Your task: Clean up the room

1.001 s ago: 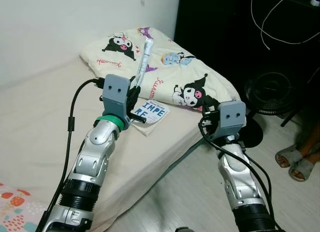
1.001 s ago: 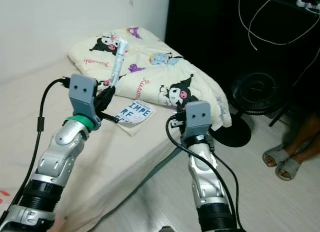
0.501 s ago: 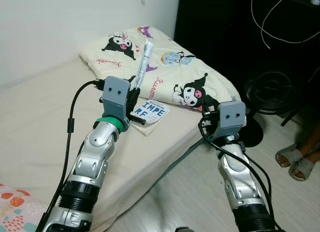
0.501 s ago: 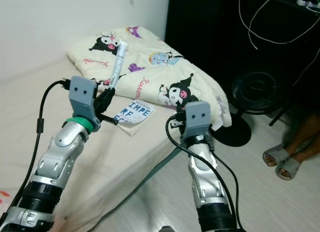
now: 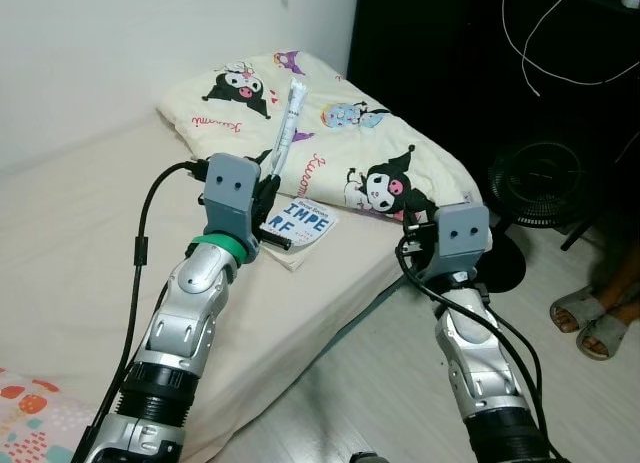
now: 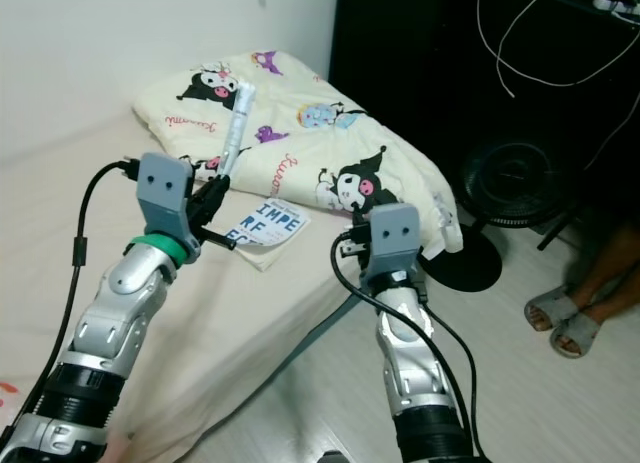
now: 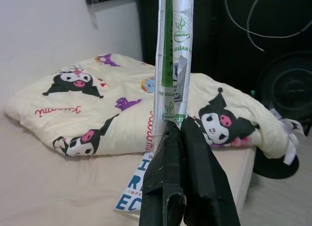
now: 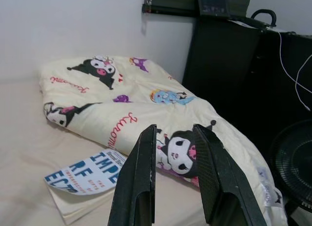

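My left gripper [image 5: 268,195] is shut on a long, thin silver-and-green wrapper [image 5: 285,123], which stands upright above the bed; the same wrapper [image 7: 172,65] rises from between the pressed black fingers [image 7: 168,153] in the left wrist view. A white booklet with blue letters [image 5: 299,226] lies on the mattress just past that gripper, at the foot of a folded cream blanket with cartoon prints [image 5: 330,133]. My right gripper [image 8: 175,138] is open and holds nothing, raised beside the bed's edge, its fingers [image 8: 141,172] pointing at the blanket [image 8: 126,104].
The beige mattress [image 5: 80,243] fills the left side, against a white wall. A black floor fan [image 5: 540,188] and dark furniture with loose cables stand at the right. A person's sandalled feet [image 5: 590,323] rest on the pale floor at the far right.
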Controlling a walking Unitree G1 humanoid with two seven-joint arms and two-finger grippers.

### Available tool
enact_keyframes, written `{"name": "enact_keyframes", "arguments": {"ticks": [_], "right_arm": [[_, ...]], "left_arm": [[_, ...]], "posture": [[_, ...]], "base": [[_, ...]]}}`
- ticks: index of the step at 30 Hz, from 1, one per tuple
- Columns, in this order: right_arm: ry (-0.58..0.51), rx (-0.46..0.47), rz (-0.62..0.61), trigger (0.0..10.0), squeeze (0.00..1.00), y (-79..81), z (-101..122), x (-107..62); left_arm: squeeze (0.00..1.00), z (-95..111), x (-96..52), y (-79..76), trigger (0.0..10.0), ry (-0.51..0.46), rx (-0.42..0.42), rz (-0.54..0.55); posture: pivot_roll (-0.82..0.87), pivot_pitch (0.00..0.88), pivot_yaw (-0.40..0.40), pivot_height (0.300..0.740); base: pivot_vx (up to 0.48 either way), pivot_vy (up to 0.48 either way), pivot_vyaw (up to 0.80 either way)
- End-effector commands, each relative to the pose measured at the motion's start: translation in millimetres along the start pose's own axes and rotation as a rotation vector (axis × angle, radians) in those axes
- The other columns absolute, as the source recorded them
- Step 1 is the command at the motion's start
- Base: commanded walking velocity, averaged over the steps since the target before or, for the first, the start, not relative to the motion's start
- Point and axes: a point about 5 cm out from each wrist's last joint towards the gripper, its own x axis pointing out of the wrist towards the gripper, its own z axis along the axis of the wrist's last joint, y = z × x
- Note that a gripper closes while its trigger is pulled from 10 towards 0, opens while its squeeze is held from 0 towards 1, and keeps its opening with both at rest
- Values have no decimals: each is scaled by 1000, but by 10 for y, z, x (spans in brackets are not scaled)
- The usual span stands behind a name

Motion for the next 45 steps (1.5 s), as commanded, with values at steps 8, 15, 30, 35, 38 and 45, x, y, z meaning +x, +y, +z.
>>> {"name": "enact_keyframes", "arguments": {"ticks": [8,15,30,35,38,45], "right_arm": [[12,-4,2,10000,0,-6,-39,-29],[12,-4,1,10000,0,-3,-42,-30],[9,1,-3,10000,0,3,-40,-27],[8,2,-5,10000,0,5,-40,-29],[8,2,-6,10000,0,3,-40,-31],[8,3,-7,10000,0,3,-40,-33]], "left_arm": [[0,-30,-10,-8,10000,7,5,3],[0,-38,-4,5,10000,10,7,9],[0,-19,9,7,10000,8,18,8],[0,0,20,4,10000,-6,52,10],[0,9,30,10,10000,-6,69,14],[0,10,30,7,10000,-6,66,9]], "posture": [[-78,18,43,714],[-79,18,45,714],[-79,16,52,714],[-80,16,54,714],[-80,16,55,714],[-80,16,56,714]], "base": [[0,-465,0],[0,-325,0],[0,-297,0],[0,0,0],[0,-383,0],[0,-468,0]]}}
